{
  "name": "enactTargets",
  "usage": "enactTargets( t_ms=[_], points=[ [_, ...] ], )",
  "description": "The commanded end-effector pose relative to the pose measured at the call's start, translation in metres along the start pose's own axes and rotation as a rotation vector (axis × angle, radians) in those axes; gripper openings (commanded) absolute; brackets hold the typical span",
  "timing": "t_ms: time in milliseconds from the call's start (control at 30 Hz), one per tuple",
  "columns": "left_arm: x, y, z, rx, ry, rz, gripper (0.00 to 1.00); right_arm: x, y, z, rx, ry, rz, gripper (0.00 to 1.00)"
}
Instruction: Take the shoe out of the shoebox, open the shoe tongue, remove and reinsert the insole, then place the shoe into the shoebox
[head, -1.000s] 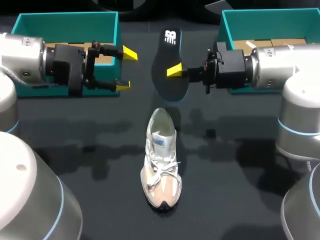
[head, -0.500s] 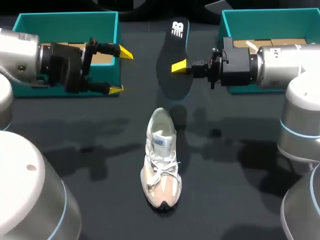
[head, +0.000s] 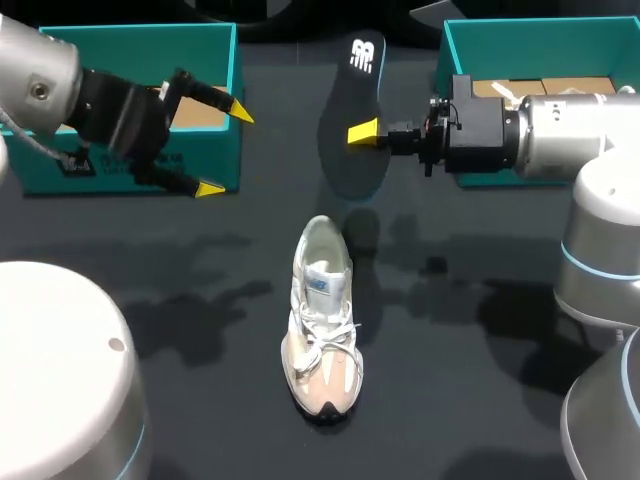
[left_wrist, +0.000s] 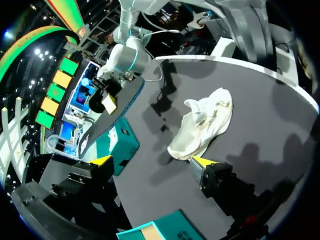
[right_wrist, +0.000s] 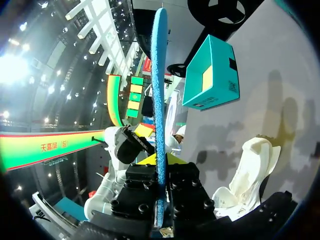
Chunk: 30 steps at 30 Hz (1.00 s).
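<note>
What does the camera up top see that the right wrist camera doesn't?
Only the head view shows the second teal box beside the right arm, and the broad dark face of the insole with its white mark. Only the right wrist view shows the insole edge-on, a thin blue strip pinched in the right gripper. Both show the white shoe on the table and the first teal box on the left arm's side.

the insole (head: 348, 110) hides one of the right fingers (head: 362, 131).
</note>
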<state>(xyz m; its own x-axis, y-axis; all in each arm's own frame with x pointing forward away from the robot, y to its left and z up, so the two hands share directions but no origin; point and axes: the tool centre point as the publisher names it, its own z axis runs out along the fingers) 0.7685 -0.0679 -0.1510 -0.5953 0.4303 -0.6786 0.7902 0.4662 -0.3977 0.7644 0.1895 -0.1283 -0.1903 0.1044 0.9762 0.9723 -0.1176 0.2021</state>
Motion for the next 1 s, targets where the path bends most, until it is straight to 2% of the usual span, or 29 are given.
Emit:
enactTargets(
  t_ms=[33,133,167,200,267,333,400,467,500,533,867,900,1000],
  points=[
    [-0.003,-0.012,0.015,-0.004,0.223,-0.141,1.0,0.0,0.0,0.002,0.0,-0.004,0.001,0.0],
    [0.007,-0.012,0.013,-0.016,0.272,-0.221,1.0,0.004,-0.001,-0.005,-0.077,0.009,-0.093,0.0],
    [0.012,-0.011,0.01,0.005,0.27,-0.235,1.0,0.005,-0.001,-0.006,-0.074,0.006,-0.1,0.0],
    [0.016,-0.01,0.008,0.0,0.287,-0.268,1.0,0.005,-0.002,-0.007,-0.094,-0.031,-0.126,0.0],
    [0.027,-0.007,0.007,0.004,0.308,-0.329,1.0,0.002,-0.001,-0.004,-0.103,-0.038,-0.152,0.0],
    [0.037,-0.004,0.008,-0.022,0.343,-0.406,1.0,0.0,0.0,0.0,-0.104,-0.034,-0.178,0.0],
    [0.047,-0.001,0.009,-0.002,0.359,-0.457,1.0,-0.004,0.002,0.004,-0.103,-0.021,-0.2,0.0],
    [0.06,0.004,0.011,0.063,0.361,-0.498,1.0,-0.009,0.006,0.012,-0.083,-0.005,-0.222,0.0],
    [0.068,0.007,0.013,0.033,0.364,-0.51,1.0,-0.009,0.006,0.012,-0.083,-0.005,-0.222,0.0],
    [0.076,0.01,0.016,-0.028,0.381,-0.502,1.0,-0.009,0.006,0.012,-0.083,-0.005,-0.222,0.0],
    [0.076,0.01,0.016,-0.028,0.381,-0.502,1.0,-0.009,0.006,0.012,-0.083,-0.005,-0.222,0.0],
    [0.079,0.007,0.022,-0.031,0.386,-0.5,1.0,-0.009,0.006,0.012,-0.083,-0.005,-0.222,0.0],
    [0.088,0.007,0.036,-0.077,0.405,-0.538,1.0,-0.014,0.007,0.015,-0.164,-0.013,-0.283,0.0]
  ],
)
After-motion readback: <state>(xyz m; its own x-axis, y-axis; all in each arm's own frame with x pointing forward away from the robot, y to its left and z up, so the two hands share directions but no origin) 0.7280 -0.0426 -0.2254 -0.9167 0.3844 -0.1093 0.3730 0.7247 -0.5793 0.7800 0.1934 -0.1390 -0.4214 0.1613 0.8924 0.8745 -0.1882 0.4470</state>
